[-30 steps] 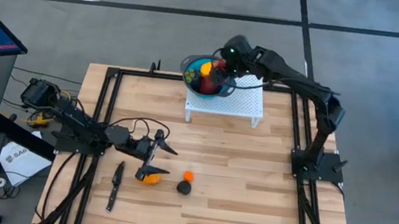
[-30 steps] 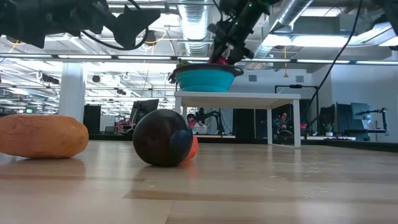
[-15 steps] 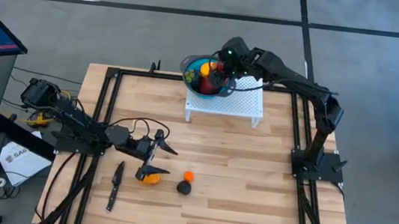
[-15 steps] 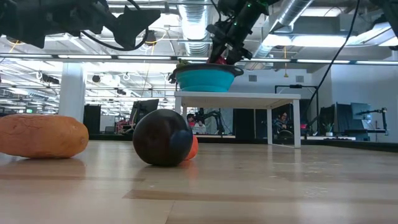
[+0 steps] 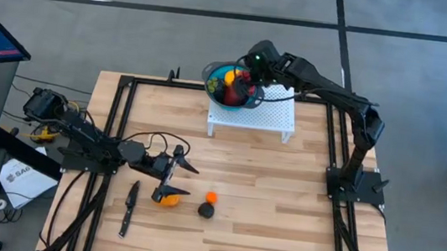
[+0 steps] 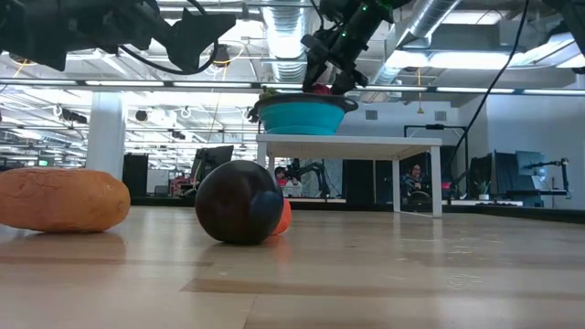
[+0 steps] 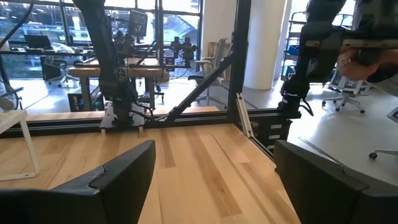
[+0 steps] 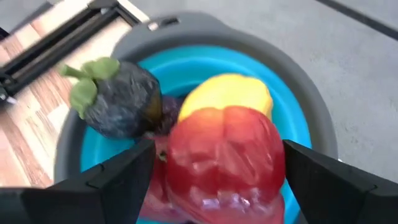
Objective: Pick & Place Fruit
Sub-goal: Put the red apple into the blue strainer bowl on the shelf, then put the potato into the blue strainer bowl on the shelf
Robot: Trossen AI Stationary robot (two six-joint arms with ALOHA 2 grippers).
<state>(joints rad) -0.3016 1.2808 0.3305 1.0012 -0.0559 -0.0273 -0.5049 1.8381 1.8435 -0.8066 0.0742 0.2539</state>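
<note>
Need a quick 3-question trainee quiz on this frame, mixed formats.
1. True or false: the right end effector is over the blue bowl.
2. How many fruits lie on the table near the left end effector?
3. The bowl stands on: A) the bare table B) the white stand C) the floor.

Key: 1 true. 2 three: the orange fruit, the small orange fruit, the black fruit. 3 B.
</note>
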